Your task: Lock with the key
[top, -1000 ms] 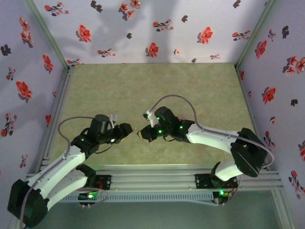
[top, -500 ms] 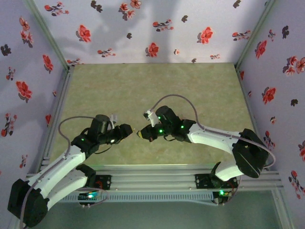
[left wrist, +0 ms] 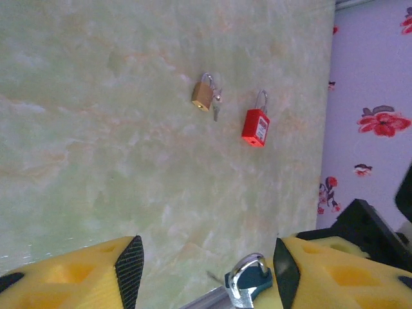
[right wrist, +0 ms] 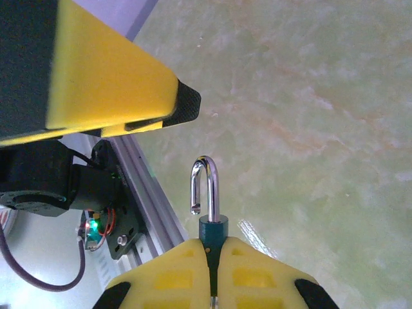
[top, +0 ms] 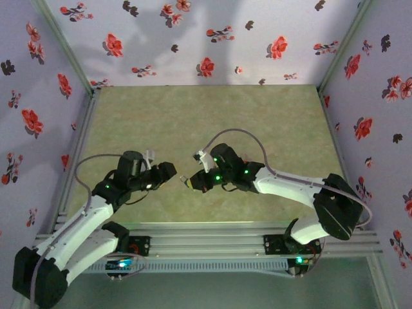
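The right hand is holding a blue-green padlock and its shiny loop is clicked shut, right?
Not quite. The right gripper does hold the blue-green padlock, but its shiny loop is open: one end hangs free above the body. The right wrist view shows it.

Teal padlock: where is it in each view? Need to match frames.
Top external: teal padlock just below and left of centre.
Left wrist: teal padlock at bottom edge, right of centre.
Right wrist: teal padlock lower centre, clamped in right gripper.
Shared landmark: green marbled table.
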`<act>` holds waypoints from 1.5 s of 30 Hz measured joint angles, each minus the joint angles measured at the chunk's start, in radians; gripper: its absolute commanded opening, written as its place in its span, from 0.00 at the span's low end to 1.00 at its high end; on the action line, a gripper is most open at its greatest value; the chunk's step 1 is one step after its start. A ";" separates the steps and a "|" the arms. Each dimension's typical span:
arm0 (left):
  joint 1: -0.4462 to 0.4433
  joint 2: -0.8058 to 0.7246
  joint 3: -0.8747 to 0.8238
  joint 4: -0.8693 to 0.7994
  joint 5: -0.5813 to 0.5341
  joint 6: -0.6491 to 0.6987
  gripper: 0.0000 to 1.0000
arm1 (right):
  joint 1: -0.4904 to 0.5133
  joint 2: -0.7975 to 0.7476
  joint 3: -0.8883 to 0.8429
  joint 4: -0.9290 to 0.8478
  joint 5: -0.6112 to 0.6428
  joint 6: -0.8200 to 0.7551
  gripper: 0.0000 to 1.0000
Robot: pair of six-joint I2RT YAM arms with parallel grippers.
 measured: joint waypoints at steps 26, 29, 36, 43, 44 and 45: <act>0.059 -0.063 -0.065 0.095 0.318 0.023 0.46 | -0.064 0.018 -0.020 0.166 -0.367 0.084 0.00; 0.061 -0.068 -0.071 0.105 0.342 0.023 0.46 | -0.067 0.023 -0.020 0.174 -0.376 0.095 0.00; 0.072 -0.105 -0.085 0.132 0.373 0.019 0.46 | -0.068 0.034 -0.020 0.195 -0.394 0.108 0.00; 0.072 -0.105 -0.109 0.167 0.383 0.012 0.38 | -0.068 0.037 -0.020 0.196 -0.399 0.110 0.00; 0.072 -0.106 -0.113 0.175 0.385 0.011 0.37 | -0.068 0.037 -0.020 0.196 -0.400 0.110 0.00; 0.072 -0.107 -0.116 0.179 0.387 0.011 0.37 | -0.068 0.037 -0.020 0.196 -0.400 0.110 0.00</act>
